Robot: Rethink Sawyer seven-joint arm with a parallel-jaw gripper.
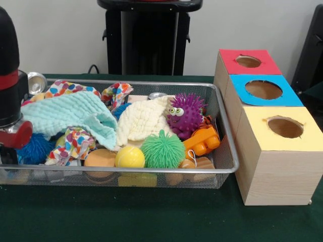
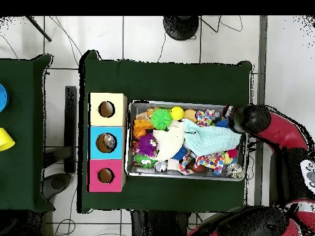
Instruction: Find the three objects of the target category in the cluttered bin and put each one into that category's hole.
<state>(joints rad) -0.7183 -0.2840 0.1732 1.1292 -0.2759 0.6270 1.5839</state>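
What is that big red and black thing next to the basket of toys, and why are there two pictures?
That red and black thing is a robot arm. One picture looks across the table. The other looks straight down from above.

On the green cloth sits a silver wire mesh basket. It is full of toys and cloths: a purple spiky monster with googly eyes, a green rubbery spiky ball, a smooth yellow ball and a mint green cloth.

Beside it stand three wooden boxes with round holes, topped red, blue and yellow. The robot sorts toys into those holes.

Its claw isn't clearly visible, so I can't tell whether it holds anything.
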